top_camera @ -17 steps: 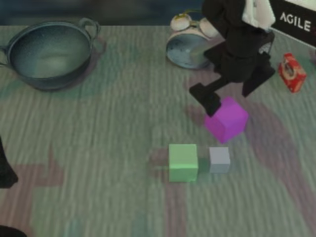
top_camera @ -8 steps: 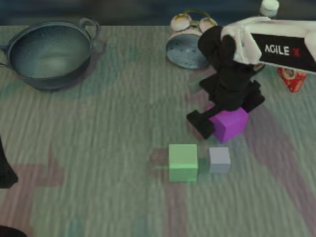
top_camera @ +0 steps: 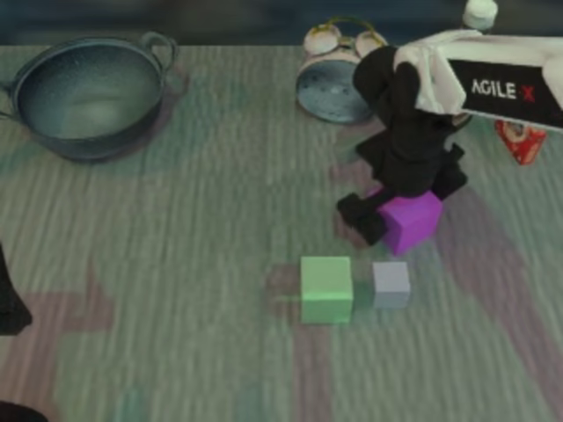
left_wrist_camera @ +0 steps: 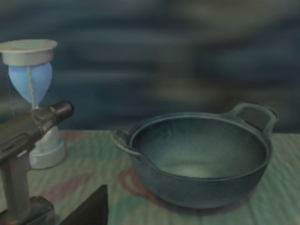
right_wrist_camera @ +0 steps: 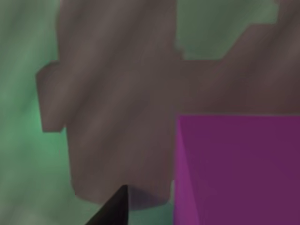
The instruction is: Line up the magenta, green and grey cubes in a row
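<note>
The magenta cube (top_camera: 412, 221) (right_wrist_camera: 239, 168) rests on the table right of centre, turned at an angle. My right gripper (top_camera: 407, 200) is down over it and open, one finger (top_camera: 362, 220) on its left side, the other behind its far right side. In the right wrist view a gap shows between the near fingertip (right_wrist_camera: 117, 208) and the cube's face. In front of it the light green cube (top_camera: 326, 288) and the small grey cube (top_camera: 391, 284) sit side by side with a narrow gap between them. My left gripper (top_camera: 7, 308) is parked at the left edge, open.
A dark two-handled pot (top_camera: 88, 92) (left_wrist_camera: 201, 154) stands at the back left. An alarm clock (top_camera: 339, 75) lies at the back centre, and a small red carton (top_camera: 521, 141) at the back right. The left wrist view also shows an hourglass (left_wrist_camera: 30, 75) and a dark tool (left_wrist_camera: 23, 140).
My right gripper came down from above until its fingers straddled the magenta cube. Over the last half second the left-side finger edged a little closer to the cube. The cubes have not moved.
</note>
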You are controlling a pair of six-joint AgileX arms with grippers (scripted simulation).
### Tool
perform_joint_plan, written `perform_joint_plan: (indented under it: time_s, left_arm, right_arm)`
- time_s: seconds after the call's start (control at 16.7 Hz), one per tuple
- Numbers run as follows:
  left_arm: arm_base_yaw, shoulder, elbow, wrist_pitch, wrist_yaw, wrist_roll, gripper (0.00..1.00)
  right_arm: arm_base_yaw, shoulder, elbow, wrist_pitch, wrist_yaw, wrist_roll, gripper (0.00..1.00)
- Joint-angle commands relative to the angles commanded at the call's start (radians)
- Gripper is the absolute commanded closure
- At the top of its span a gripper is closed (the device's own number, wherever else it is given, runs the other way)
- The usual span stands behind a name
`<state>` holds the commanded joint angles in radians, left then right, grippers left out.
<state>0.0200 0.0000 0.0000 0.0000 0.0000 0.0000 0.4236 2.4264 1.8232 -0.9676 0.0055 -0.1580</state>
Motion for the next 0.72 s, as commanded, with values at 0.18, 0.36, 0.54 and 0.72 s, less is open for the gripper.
perform_joint_plan:
  time_s: [0.18, 0.36, 0.54, 0.72]
  left_arm:
    - [0.0, 0.0, 0.0, 0.0, 0.0, 0.0, 0.0]
    - [0.0, 0.0, 0.0, 0.0, 0.0, 0.0, 0.0]
    - [0.0, 0.0, 0.0, 0.0, 0.0, 0.0, 0.0]
    - [0.0, 0.0, 0.0, 0.0, 0.0, 0.0, 0.0]
  right_arm:
    - [0.0, 0.0, 0.0, 0.0, 0.0, 0.0, 0.6]
    - [0.0, 0.0, 0.0, 0.0, 0.0, 0.0, 0.83]
    - [0.0, 0.0, 0.0, 0.0, 0.0, 0.0, 1.0]
    - [0.0, 0.0, 0.0, 0.0, 0.0, 0.0, 1.0]
